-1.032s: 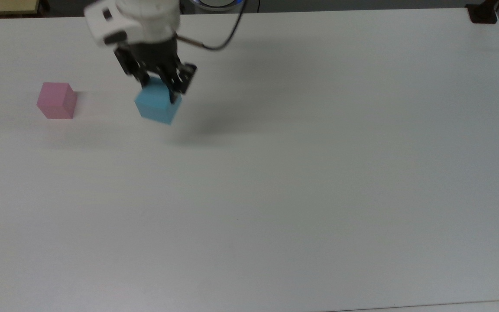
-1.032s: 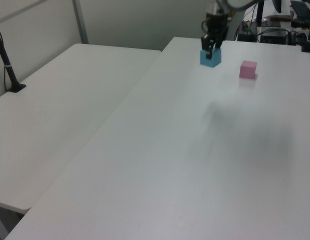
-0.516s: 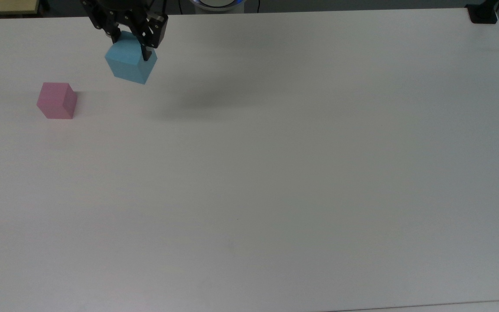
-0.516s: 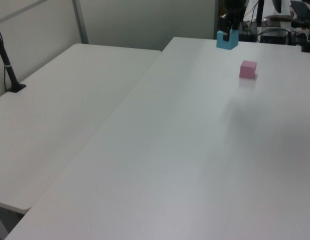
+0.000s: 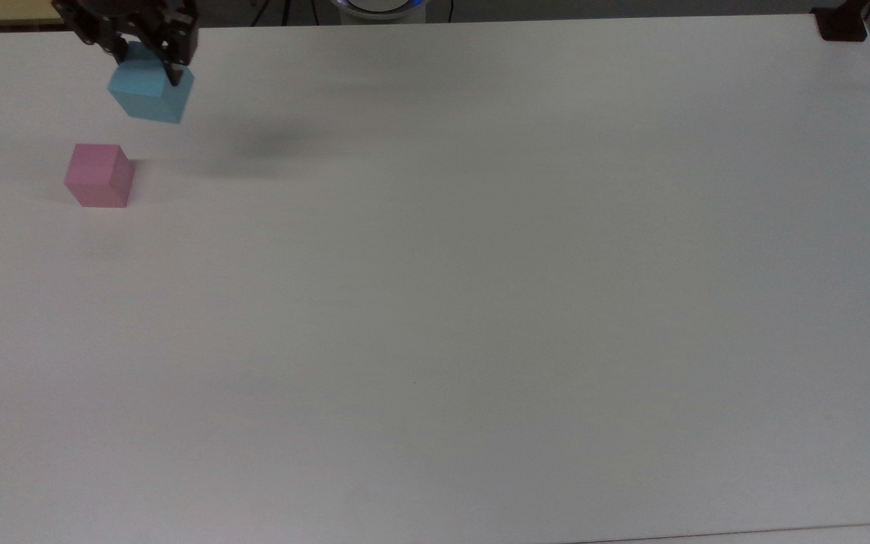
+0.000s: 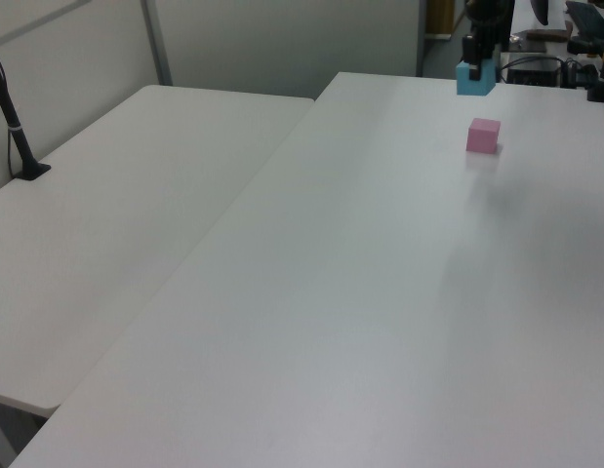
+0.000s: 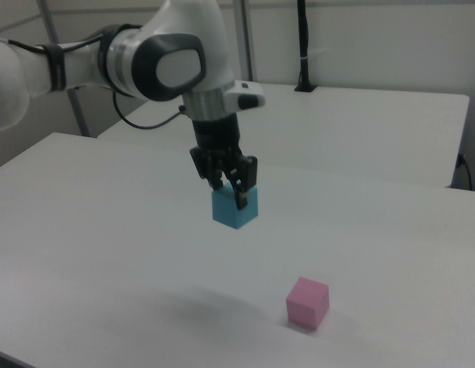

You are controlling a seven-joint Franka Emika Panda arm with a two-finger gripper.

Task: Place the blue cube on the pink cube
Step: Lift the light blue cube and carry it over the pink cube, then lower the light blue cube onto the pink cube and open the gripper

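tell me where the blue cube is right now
The blue cube is held in the gripper above the table, near the top view's upper left corner, not yet over the pink cube.

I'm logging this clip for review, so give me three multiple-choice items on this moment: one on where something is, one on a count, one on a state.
1. Where is the blue cube?
A. Lying on the table beside the pink cube
B. Held in the air above the table
C. Stacked on the pink cube

2. How many cubes are in the scene?
A. One
B. Two
C. Three

3. What state is the claw in?
A. Shut on the blue cube
B. Open and empty
C. Shut on the pink cube

Answers:
1. B: in the right view the blue cube hangs clear of the white table, with its shadow cast below it.
2. B: one blue cube and one pink cube, nothing else on that table.
3. A: the black fingers grip the blue cube's sides, while the pink cube sits untouched on the table.
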